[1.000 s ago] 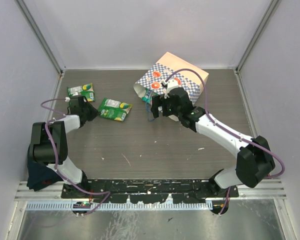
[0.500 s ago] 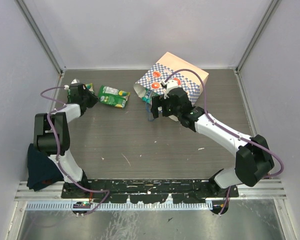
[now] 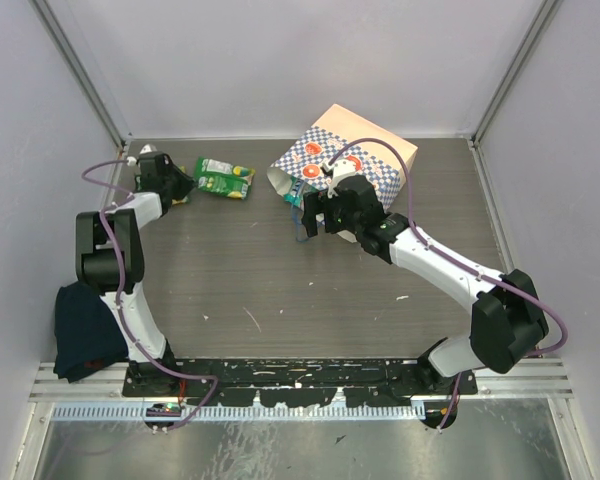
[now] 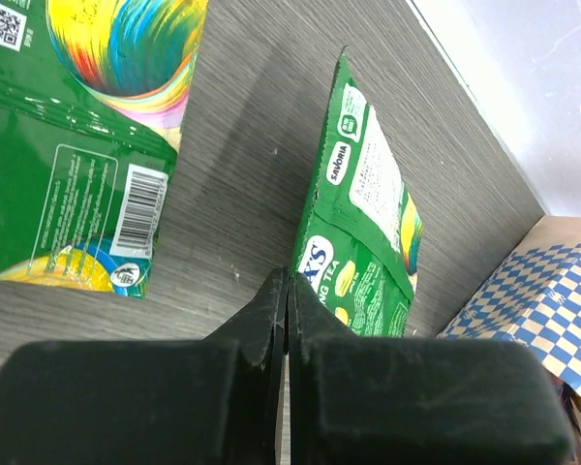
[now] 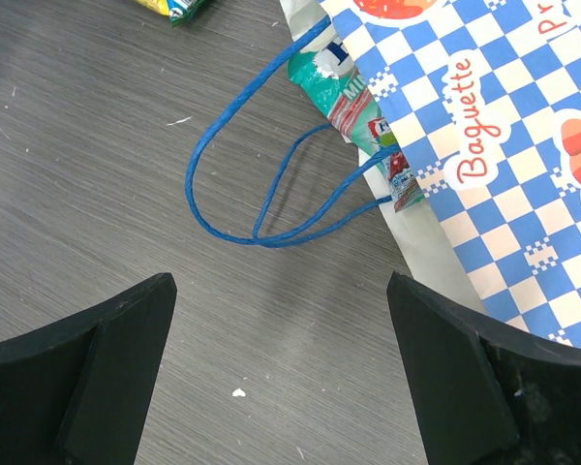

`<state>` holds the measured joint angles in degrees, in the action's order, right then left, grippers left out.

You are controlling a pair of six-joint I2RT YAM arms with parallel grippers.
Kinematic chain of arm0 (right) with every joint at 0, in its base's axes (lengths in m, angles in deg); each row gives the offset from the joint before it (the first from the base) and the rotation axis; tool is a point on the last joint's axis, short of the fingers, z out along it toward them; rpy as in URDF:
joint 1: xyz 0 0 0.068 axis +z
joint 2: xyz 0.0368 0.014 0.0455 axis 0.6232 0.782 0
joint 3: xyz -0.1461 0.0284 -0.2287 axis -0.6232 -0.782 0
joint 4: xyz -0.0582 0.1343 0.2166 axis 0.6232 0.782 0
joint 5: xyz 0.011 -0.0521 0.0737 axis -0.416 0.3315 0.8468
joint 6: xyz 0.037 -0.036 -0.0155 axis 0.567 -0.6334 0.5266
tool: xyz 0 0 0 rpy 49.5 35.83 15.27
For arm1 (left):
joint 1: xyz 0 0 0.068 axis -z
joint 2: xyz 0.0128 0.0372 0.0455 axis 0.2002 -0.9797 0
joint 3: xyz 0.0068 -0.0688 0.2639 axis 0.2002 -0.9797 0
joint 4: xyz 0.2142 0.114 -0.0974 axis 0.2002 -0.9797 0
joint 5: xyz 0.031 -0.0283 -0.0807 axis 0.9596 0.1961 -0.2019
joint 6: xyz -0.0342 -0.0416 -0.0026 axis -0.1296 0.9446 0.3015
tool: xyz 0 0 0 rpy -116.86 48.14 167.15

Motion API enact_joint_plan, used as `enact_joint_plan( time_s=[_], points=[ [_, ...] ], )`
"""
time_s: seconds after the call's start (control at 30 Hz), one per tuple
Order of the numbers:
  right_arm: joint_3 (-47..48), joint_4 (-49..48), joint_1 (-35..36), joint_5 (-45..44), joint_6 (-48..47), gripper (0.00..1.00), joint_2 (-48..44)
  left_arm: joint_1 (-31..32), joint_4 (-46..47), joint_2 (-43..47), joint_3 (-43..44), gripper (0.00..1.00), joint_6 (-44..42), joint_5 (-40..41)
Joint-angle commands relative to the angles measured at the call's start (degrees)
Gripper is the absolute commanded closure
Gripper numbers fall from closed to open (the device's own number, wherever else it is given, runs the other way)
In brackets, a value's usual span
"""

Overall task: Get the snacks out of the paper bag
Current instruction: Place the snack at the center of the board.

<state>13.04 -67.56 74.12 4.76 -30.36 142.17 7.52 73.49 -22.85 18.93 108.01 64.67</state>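
Found right pincer [image 5: 283, 358] wide, empty, left pincer [image 4: 288, 291] nipping green packet [image 4: 363, 242]; judged teal packet [image 5: 353, 97] in paper bag [image 5: 484, 145] mouth light, slick: edge-grip.

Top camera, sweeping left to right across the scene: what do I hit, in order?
cloth → left gripper → green packet → paper bag

- Probably a robotics lab test cell: plain pale panels [image 3: 280, 60] close off the top, left and right of the frame.
- A grey wood-grain table [image 3: 280, 290] fills the middle, with a metal mounting rail [image 3: 555, 378] along the bottom edge.
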Motion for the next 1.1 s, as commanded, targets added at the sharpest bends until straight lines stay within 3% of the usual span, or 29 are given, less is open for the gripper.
enact_joint_plan(
  time_s=[0.0, 0.4, 0.77, 0.93, 1.07],
  points=[
    [1.09, -1.48, 0.19, -0.55, -0.74, 0.03, 0.12, -1.32, 1.45, -0.23, 3.99, 1.0, 0.58, 0.13],
    [1.36, -1.45, 0.16, -0.03, -0.61, 0.03, 0.53, -2.56, -0.22, 0.51, 6.61, 1.0, -0.65, 0.7],
    [1.35, -1.19, 0.2, 0.22, -0.52, 0.03, 0.68, -2.47, 6.71, 0.4, -3.1, 0.99, 3.48, 0.36],
    [1.31, -1.2, 0.19, 0.32, -0.56, 0.03, 0.77, -2.47, 6.64, 0.28, -3.98, 0.82, 2.98, 0.19],
    [1.12, -1.2, 0.19, 0.07, -0.57, 0.03, 0.6, -2.48, 6.17, 1.02, -4.05, 0.56, 2.5, 0.58]
  ],
)
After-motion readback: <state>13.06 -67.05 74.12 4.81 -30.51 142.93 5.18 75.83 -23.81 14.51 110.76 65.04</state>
